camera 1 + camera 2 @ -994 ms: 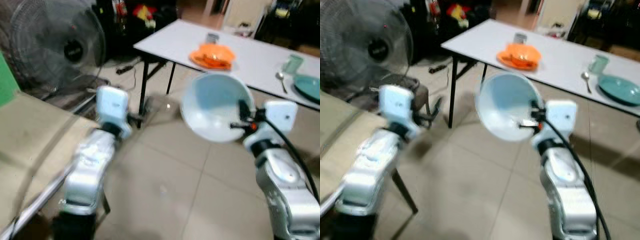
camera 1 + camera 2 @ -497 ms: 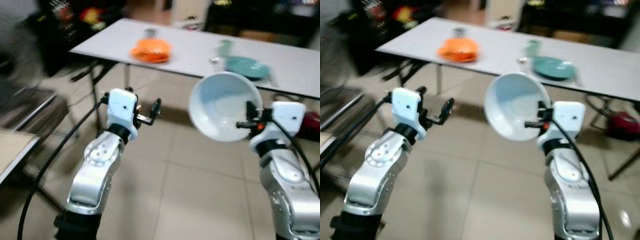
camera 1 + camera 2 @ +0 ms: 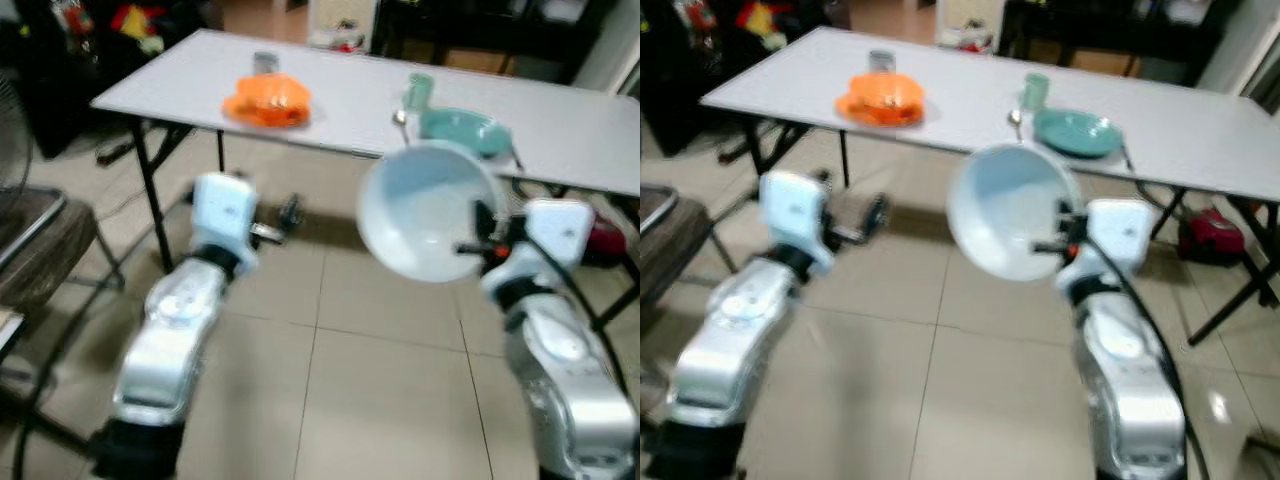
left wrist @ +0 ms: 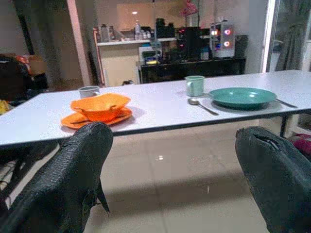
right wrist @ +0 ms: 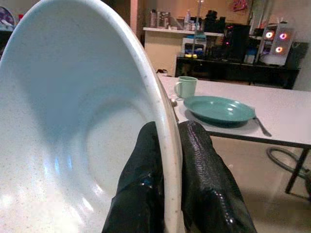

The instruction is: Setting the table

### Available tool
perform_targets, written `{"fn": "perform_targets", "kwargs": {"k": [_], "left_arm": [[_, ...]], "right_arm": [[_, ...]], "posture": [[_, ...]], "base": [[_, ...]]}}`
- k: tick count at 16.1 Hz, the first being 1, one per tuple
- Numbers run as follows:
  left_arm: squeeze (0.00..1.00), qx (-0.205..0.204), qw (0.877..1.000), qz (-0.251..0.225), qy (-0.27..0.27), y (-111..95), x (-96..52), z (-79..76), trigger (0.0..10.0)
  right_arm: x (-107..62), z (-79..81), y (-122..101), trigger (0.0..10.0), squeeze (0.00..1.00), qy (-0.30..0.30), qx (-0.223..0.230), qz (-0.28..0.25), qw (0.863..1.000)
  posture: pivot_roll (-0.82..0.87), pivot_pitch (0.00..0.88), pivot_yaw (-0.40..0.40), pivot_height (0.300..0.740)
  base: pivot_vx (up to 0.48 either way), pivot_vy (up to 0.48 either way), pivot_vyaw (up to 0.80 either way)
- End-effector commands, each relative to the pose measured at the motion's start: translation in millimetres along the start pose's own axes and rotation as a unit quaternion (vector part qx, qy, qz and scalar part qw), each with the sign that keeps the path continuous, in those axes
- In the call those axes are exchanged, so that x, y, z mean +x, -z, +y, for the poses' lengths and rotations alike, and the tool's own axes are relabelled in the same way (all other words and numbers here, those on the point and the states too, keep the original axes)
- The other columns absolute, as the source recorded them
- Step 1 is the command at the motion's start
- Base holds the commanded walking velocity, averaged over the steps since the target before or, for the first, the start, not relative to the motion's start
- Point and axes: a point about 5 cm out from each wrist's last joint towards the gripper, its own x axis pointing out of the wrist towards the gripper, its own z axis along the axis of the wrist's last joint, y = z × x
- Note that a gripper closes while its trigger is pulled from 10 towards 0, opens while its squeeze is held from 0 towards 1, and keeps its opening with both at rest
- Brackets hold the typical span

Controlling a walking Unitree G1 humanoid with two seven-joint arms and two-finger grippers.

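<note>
- Pinching bowl [image 3: 1008, 212] by its rim in clenched right jaws, carrying it on edge toward the tabletop [image 3: 560, 120].
- Keeping left gripper [image 4: 170, 179] released, free for later.
- Aiming for the bare tabletop beside the teal plate [image 3: 1074, 132].

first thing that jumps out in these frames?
The big pale blue-white bowl, tilted on edge and pinched by its rim in the right gripper, held over the tiled floor short of the long white folding table. On the table: an orange bowl on an orange plate toward the left, a teal plate with a green mug and spoon further right. The left gripper is open and empty.
</note>
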Motion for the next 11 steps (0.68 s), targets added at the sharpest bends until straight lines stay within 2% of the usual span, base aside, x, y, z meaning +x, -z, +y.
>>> {"fn": "perform_targets", "kwargs": {"k": [1,8,11], "left_arm": [[0.0,-0.004,1.0,-0.006,0.022,-2.3,4.2,-11.3,10.0],[0.0,-0.001,1.0,-0.005,0.021,-1.9,4.6,-9.4,10.0],[0.0,0.003,1.0,-0.002,0.016,-1.3,5.1,-5.7,10.0]], "right_arm": [[-0.5,-11.5,-7.3,10.0,0.0,0.024,-0.008,-0.014,1.0],[0.1,-10.9,-7.6,10.0,0.0,0.024,-0.006,-0.016,1.0],[0.1,-10.8,-7.4,10.0,0.0,0.024,-0.005,-0.017,1.0]], "posture": [[0.01,0.0,-0.062,0.74],[0.02,0.0,-0.059,0.74],[0.02,0.0,-0.057,0.74]], "base": [[0.345,0.0,-0.8],[0.346,0.0,-0.8],[0.347,0.0,0.0]]}}
